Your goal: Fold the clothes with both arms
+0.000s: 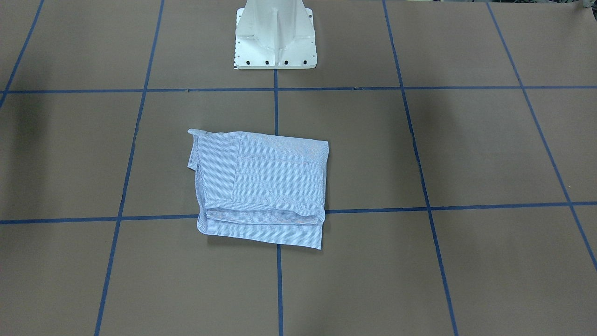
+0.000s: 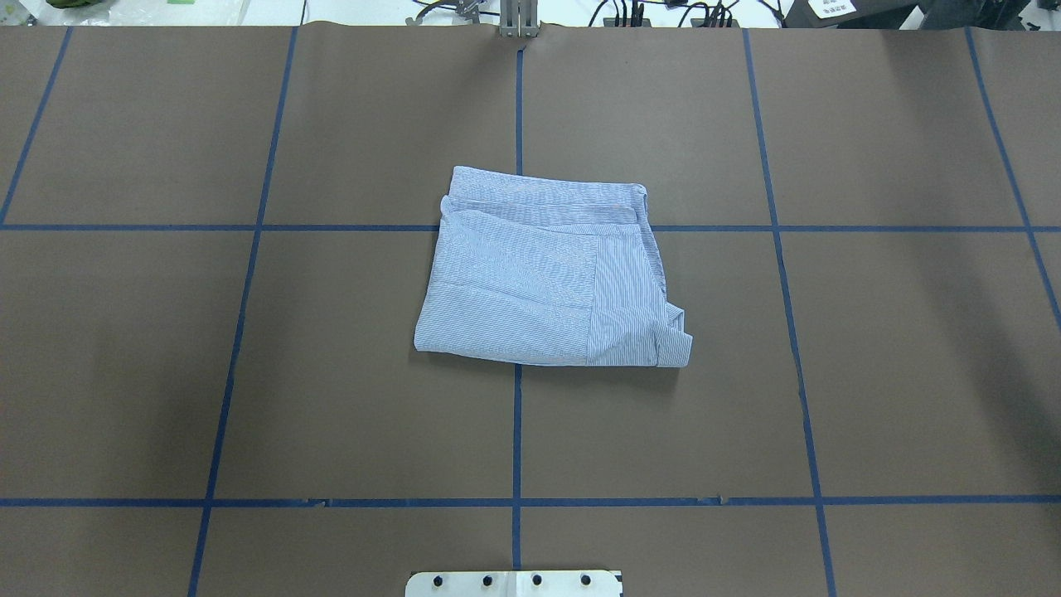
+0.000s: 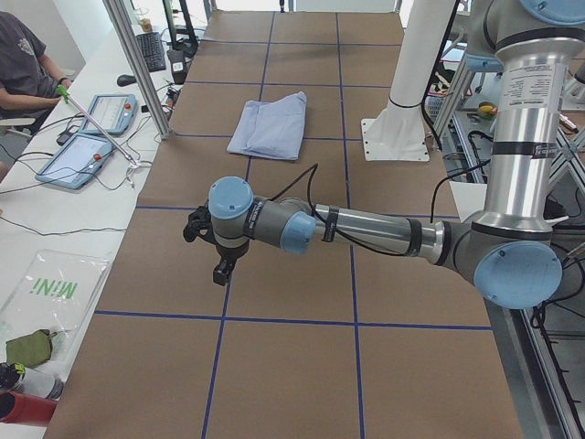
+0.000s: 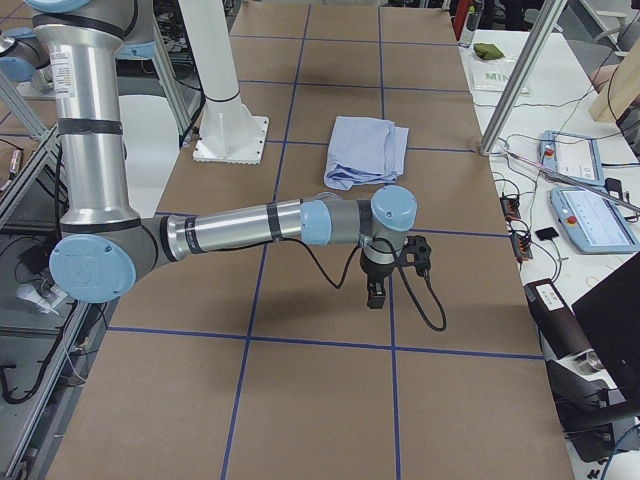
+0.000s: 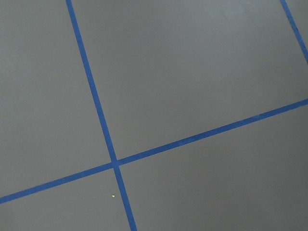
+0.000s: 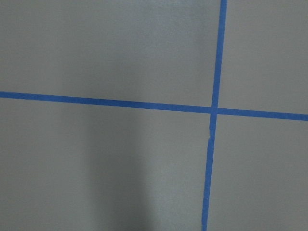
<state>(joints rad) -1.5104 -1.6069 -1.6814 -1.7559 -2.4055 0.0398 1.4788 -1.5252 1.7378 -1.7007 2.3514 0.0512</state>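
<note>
Exterior left: folded shirt (image 3: 271,126) well beyond left gripper (image 3: 221,273), jaw state indiscernible.

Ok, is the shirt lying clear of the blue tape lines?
No, in the overhead view the folded striped shirt covers the crossing of two blue tape lines.

The folded shirt (image 2: 547,269) is lying flat near the middle of the table (image 2: 870,373), straddling the centre tape line (image 2: 516,431), well in front of the pedestal base (image 1: 275,37) (its cuff (image 2: 675,347) is poking out at the corner nearest the base, on the robot's right). The left arm (image 3: 366,230) is reaching over the table's left end, the left gripper (image 3: 222,271) hanging above the surface, well apart from the shirt; the right arm (image 4: 240,227) and right gripper (image 4: 377,292) are doing likewise at the right end
</note>
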